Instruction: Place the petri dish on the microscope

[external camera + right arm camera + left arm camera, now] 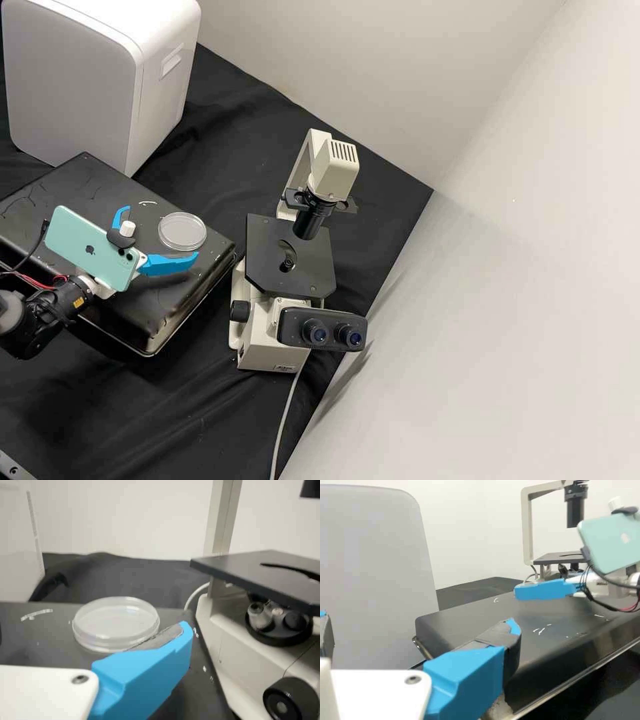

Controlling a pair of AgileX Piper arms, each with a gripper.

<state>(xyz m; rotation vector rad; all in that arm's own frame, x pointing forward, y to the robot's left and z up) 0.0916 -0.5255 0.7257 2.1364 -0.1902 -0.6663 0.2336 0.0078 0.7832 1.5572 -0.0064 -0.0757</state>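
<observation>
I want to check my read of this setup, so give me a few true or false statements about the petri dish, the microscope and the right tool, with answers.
1. The petri dish lies on the black tray. True.
2. The right tool is shut on the dish. False: its fingers are open and the dish lies free on the tray.
3. The microscope stage carries the dish. False: the dish is on the tray, beside the stage.
4. A white appliance stands behind the tray. True.
</observation>
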